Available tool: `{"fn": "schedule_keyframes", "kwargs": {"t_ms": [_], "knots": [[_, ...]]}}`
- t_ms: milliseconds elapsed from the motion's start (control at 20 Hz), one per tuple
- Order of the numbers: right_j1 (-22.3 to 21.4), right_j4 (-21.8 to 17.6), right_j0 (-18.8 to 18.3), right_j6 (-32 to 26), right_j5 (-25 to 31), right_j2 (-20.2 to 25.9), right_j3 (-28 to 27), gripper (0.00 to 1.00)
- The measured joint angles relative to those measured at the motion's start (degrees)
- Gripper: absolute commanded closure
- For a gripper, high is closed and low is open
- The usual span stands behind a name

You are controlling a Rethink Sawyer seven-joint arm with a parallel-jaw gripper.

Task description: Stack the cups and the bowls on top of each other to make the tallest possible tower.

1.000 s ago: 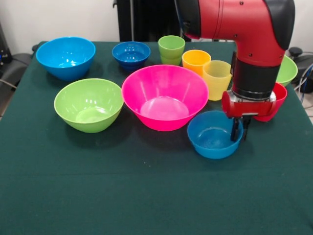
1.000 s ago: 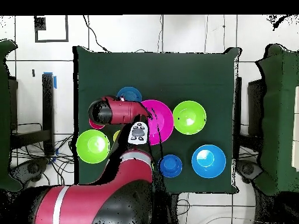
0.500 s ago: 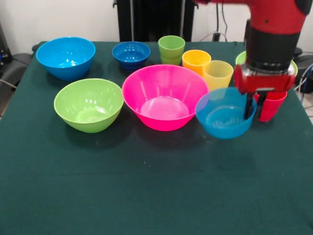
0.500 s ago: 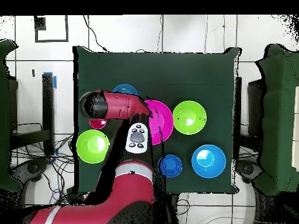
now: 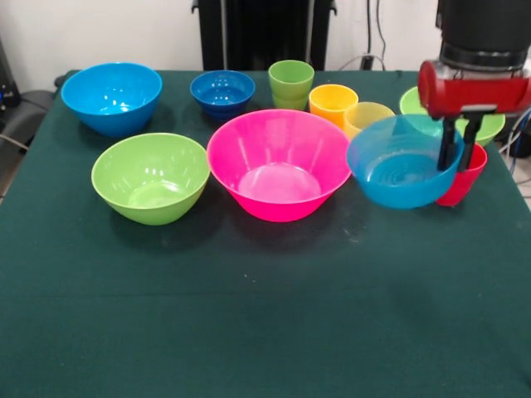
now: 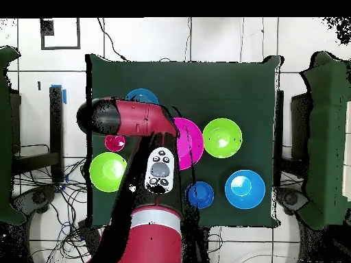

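Far to the left of my view, the medium bright blue bowl (image 5: 111, 97) sits glossy and round-bellied on the dark green cloth of the table (image 5: 249, 332), and in front of it rests a lime green bowl (image 5: 150, 177) with a smooth, shiny inside. Behind and to the right stands the small dark blue bowl (image 5: 222, 90), deep in colour with a bright sheen on its rim. The large pink bowl (image 5: 280, 163) fills the middle, wide-mouthed and flaring from a narrow flat base, standing just beside the lime green one. Behind it stands the green cup (image 5: 291, 84), a small tumbler, and to its right the orange cup (image 5: 333, 103), then the pale yellow cup (image 5: 367, 115), translucent and partly hidden behind what I carry. That is the light blue bowl (image 5: 402, 172), slightly see-through plastic with faint rings in its bottom; it hangs above the cloth, clear of the table, to the right of the pink bowl. My gripper (image 5: 460, 143) pinches its right-hand rim, the two thin black fingers (image 5: 449, 145) pressed together on the wall, one inside and one outside. The red cup (image 5: 460, 178) stands behind the bowl's right edge, and the second lime green bowl (image 5: 491, 126) shows behind my red wrist.
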Motion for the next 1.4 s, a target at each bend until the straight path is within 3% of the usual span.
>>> {"fn": "schedule_keyframes", "kwargs": {"t_ms": [550, 1400], "knots": [[-3.58, 0.0, -0.04, 0.0, 0.01, -0.49, 1.7, 1.0], [-5.95, 0.02, -0.25, 0.0, -0.01, -6.87, 8.68, 1.0]]}}
